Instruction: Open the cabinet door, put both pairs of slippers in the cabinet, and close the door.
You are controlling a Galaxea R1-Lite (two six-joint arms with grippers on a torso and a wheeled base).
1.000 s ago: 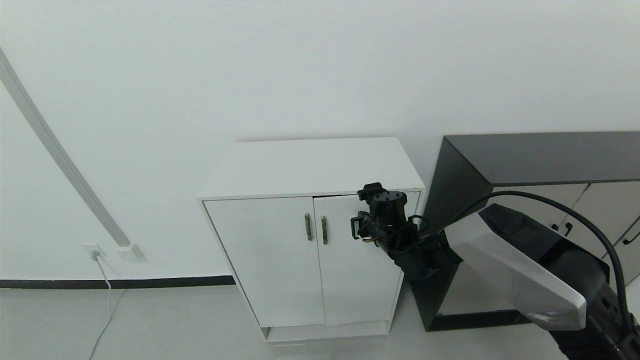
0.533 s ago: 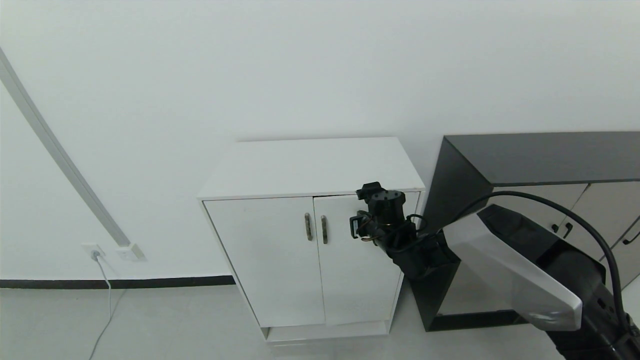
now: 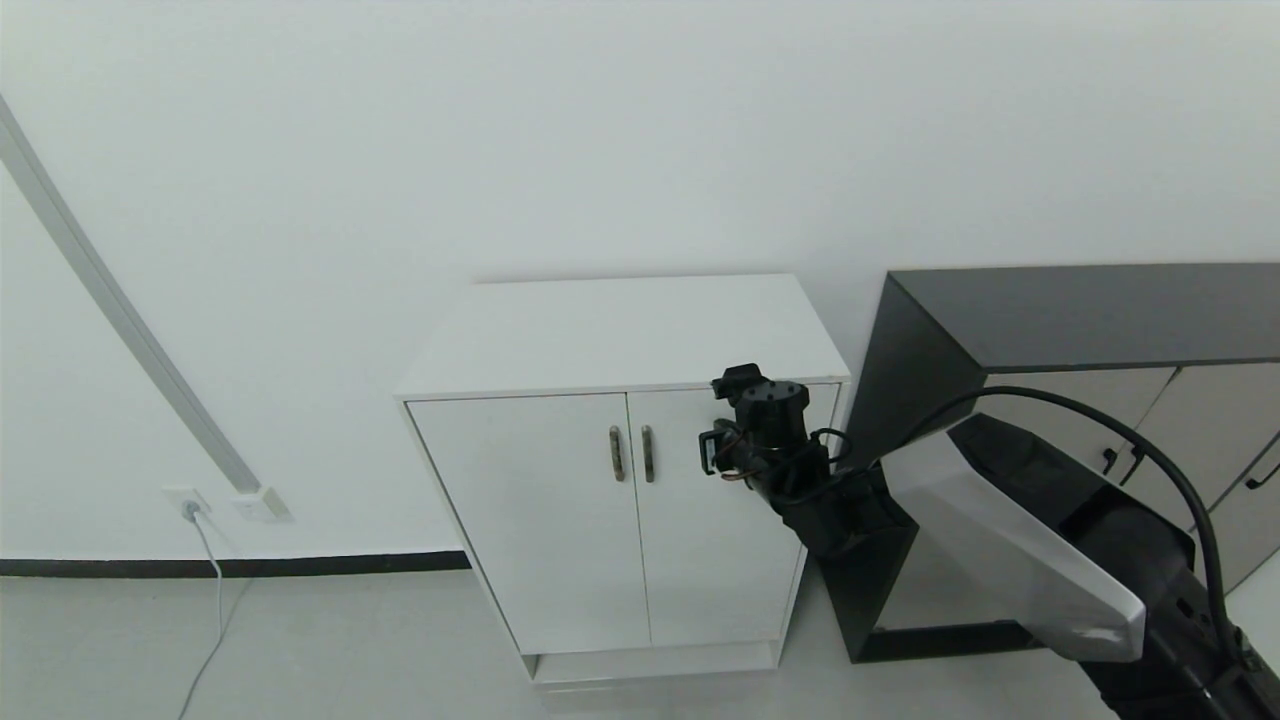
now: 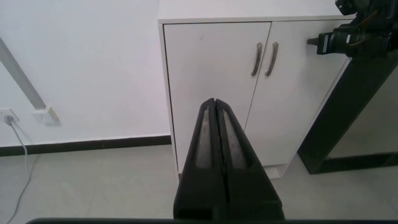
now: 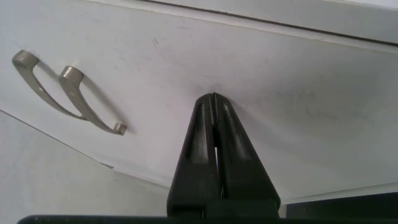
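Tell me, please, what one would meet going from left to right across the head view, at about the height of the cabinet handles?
wall socket → left door handle → right door handle → dark cabinet

Head camera overlooks the cabinet; left wrist faces it from afar, right wrist close.

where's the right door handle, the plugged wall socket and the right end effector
right door handle [image 3: 647,453], head view, mid bar
plugged wall socket [image 3: 180,497], head view, faceplate
right end effector [image 5: 214,98], right wrist view, between fingertips
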